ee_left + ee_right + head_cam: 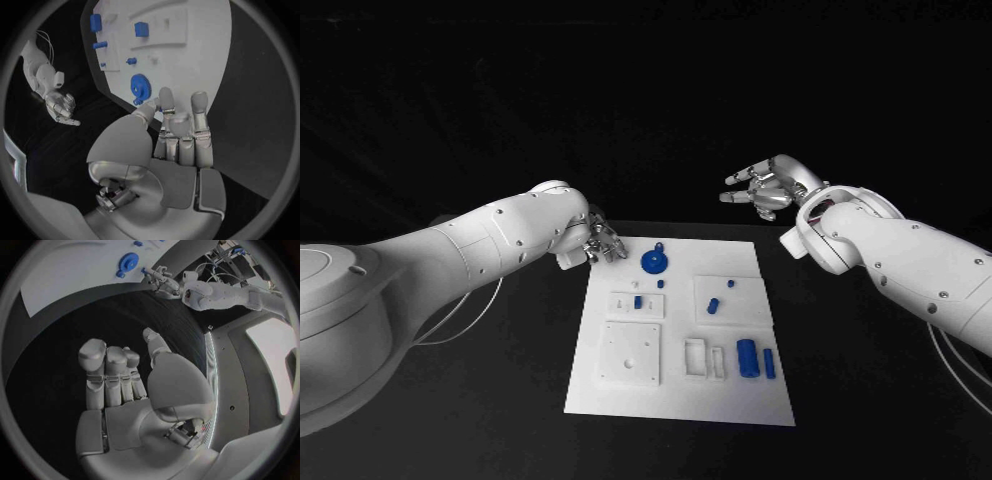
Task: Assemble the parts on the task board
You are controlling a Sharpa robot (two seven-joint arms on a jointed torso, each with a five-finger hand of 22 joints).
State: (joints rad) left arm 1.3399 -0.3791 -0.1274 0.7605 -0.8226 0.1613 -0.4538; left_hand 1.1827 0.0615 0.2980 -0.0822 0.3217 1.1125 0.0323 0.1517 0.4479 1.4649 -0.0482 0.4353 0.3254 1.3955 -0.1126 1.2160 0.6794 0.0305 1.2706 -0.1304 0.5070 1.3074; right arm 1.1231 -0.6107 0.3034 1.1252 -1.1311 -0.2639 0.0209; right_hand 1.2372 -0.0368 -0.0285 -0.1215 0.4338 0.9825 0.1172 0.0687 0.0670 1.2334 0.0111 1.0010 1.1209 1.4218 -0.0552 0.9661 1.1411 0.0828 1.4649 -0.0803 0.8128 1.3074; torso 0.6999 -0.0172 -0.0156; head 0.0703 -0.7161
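The white task board (pixel 733 395) lies in the middle of the black table. A blue gear (pixel 653 264) rests near its far left corner, seen too as the gear (pixel 141 87) and the gear (pixel 129 262). My left hand (pixel 600 243) hovers at that corner just left of the gear. Its thumb and a finger pinch a small blue part (pixel 145 271), a sliver of which shows as the part (pixel 159 107). My right hand (pixel 764 188) is raised beyond the board's far right corner, fingers apart and holding nothing. The same hand (pixel 125 380) shows an empty palm.
Several small blue pieces sit on the board: a peg (pixel 713 305), a short block (pixel 638 300) and two cylinders lying (pixel 747 358) near the front. A raised white square fixture (pixel 630 352) occupies the board's front left. Black table surrounds the board.
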